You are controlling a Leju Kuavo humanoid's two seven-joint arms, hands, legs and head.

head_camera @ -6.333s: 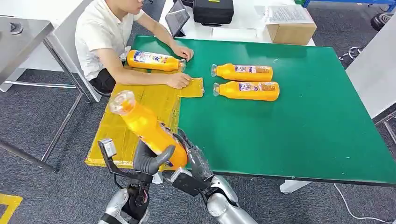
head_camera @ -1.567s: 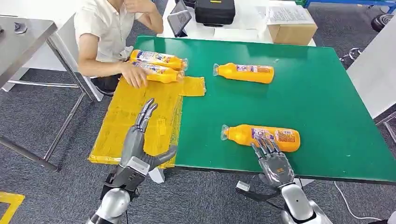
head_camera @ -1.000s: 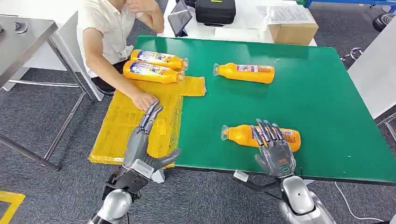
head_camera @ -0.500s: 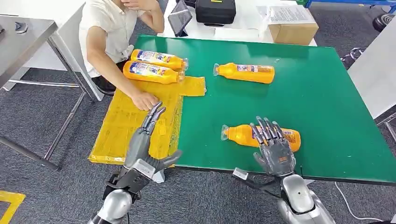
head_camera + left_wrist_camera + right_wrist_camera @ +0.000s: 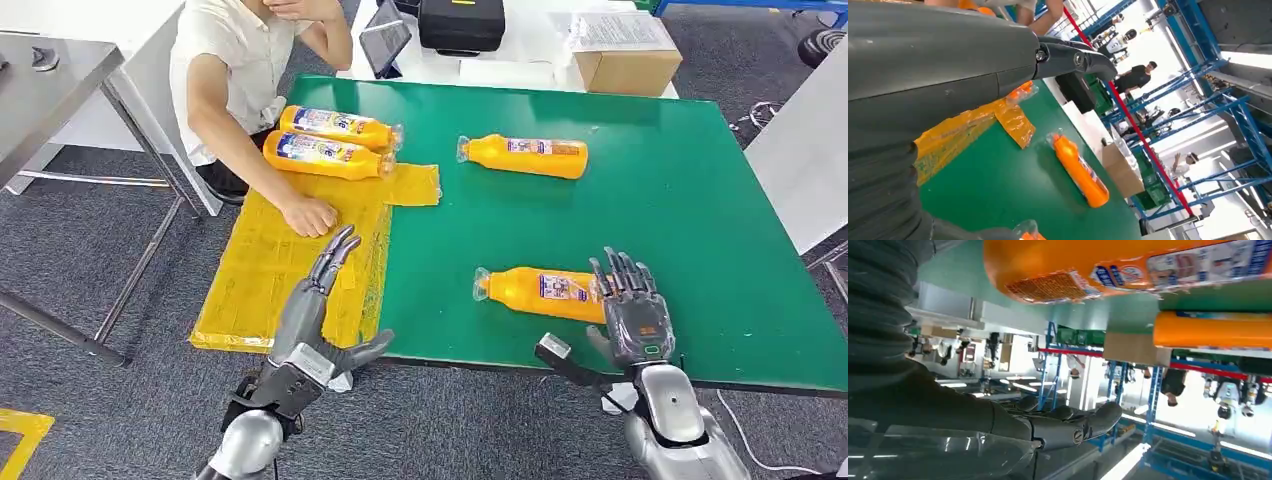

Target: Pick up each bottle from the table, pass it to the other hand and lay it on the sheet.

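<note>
Near the table's front edge an orange juice bottle (image 5: 540,292) (image 5: 1128,265) lies on its side, cap to the left. My right hand (image 5: 630,312) is at its base end, fingers spread and upright, holding nothing; the right wrist view shows its fingers (image 5: 1073,426) apart from the bottle. My left hand (image 5: 318,303) hovers open over the near right edge of the yellow sheet (image 5: 255,275), fingers (image 5: 1073,54) stretched out. A second bottle (image 5: 525,156) (image 5: 1080,170) lies farther back on the green table. Two bottles (image 5: 335,125) (image 5: 322,154) lie on the sheet's far end.
A seated person rests a hand (image 5: 310,215) on the sheet just beyond my left fingertips. The green table (image 5: 700,200) has a cardboard box (image 5: 625,62), a black case (image 5: 458,22) and a tablet (image 5: 382,42) behind it. A grey metal table (image 5: 45,70) stands at the left.
My right hand slid right, from over the near bottle's label to its base end. My left hand drifted slightly right and back. The person's hand stays on the sheet.
</note>
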